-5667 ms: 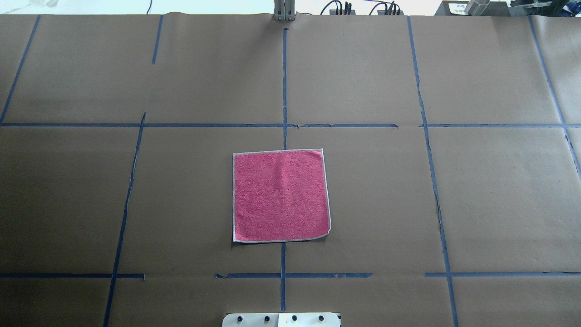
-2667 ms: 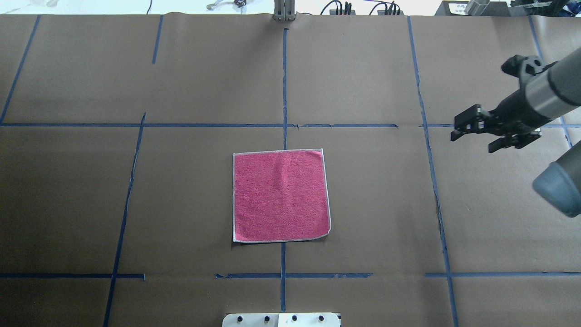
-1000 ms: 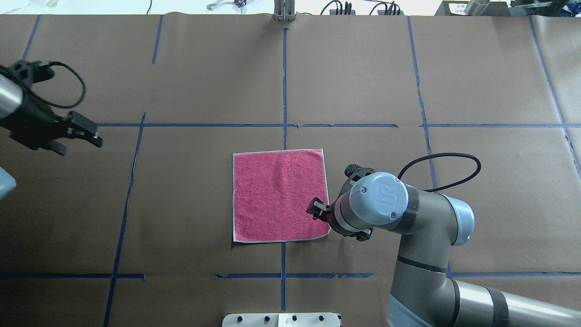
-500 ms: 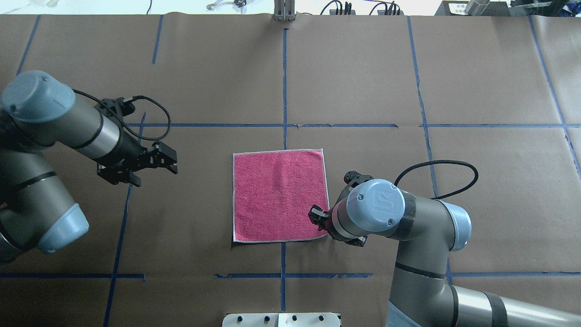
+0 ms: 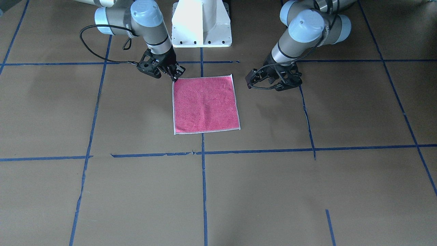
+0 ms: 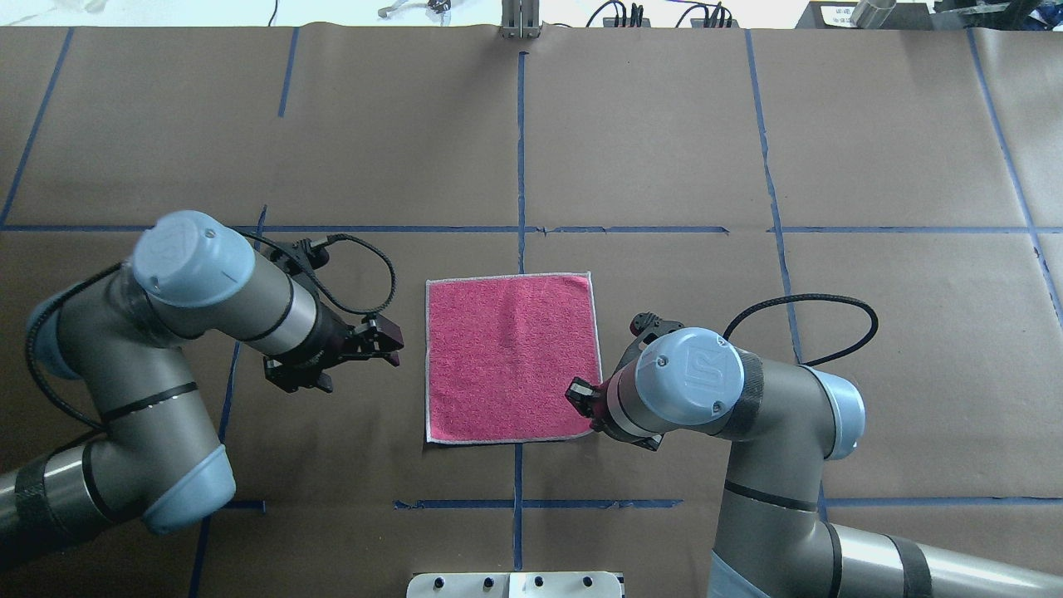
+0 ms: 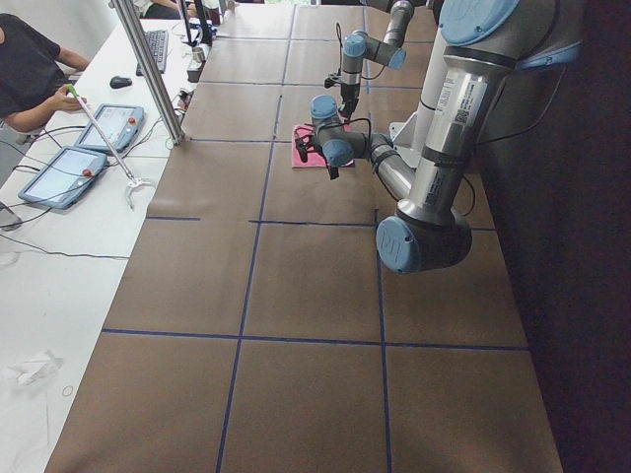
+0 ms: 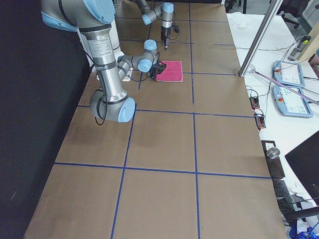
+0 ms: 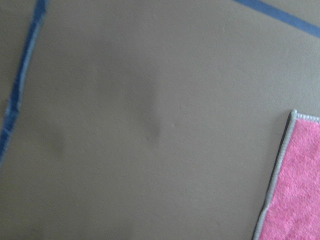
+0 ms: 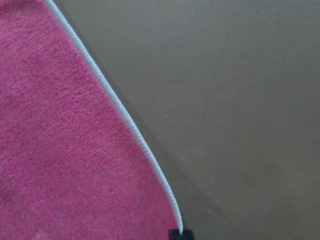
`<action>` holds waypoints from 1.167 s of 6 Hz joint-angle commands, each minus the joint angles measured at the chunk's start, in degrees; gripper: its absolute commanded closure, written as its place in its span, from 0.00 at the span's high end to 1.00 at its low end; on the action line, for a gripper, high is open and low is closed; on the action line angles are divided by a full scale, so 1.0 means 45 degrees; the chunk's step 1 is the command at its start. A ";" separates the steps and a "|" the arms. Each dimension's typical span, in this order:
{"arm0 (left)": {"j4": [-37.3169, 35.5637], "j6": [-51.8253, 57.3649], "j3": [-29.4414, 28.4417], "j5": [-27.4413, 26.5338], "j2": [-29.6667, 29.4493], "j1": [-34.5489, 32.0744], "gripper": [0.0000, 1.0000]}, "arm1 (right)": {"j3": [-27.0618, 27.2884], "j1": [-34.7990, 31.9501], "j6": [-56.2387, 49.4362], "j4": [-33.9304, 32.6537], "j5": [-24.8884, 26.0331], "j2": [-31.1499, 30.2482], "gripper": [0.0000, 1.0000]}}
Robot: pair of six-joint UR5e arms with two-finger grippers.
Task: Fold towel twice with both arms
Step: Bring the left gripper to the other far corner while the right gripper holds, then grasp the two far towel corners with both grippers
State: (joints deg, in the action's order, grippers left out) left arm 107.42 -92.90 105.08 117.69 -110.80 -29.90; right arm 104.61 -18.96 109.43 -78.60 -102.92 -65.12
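The towel lies flat and unfolded on the brown table, pink-red face up with a pale border; it also shows in the front view. My right gripper is low at the towel's near right corner and is nearly closed. In the right wrist view one fingertip sits at the towel's border. My left gripper is open and empty, a little left of the towel's left edge and apart from it. The left wrist view shows a towel corner.
Blue tape lines cross the brown paper table cover. The white pedestal base stands just in front of the towel. Tablets and a metal post are on the operators' side, where a person sits.
Both arms came into view. The right gripper settled at the towel's near right corner. The left gripper swung in from the left towards the towel's left edge. The towel has not moved.
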 commanded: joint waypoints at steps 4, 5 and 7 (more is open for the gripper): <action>-0.0042 -0.2345 -0.0770 -0.2306 -0.0982 0.2426 0.82 | 0.0346 -0.0161 -0.0001 -0.0013 -0.0039 -0.0118 0.00; -0.0042 -0.2345 -0.0753 -0.2326 -0.0983 0.2426 0.76 | 0.0445 -0.0180 -0.0001 -0.0032 -0.0058 -0.0137 0.01; -0.0042 -0.2345 -0.0752 -0.2775 -0.1003 0.2426 0.40 | 0.0445 -0.0180 -0.0001 -0.0032 -0.0059 -0.0157 0.01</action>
State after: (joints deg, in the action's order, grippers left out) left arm 107.23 -103.44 101.72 105.73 -115.27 -18.99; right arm 106.57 -19.76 109.42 -78.70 -103.18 -65.79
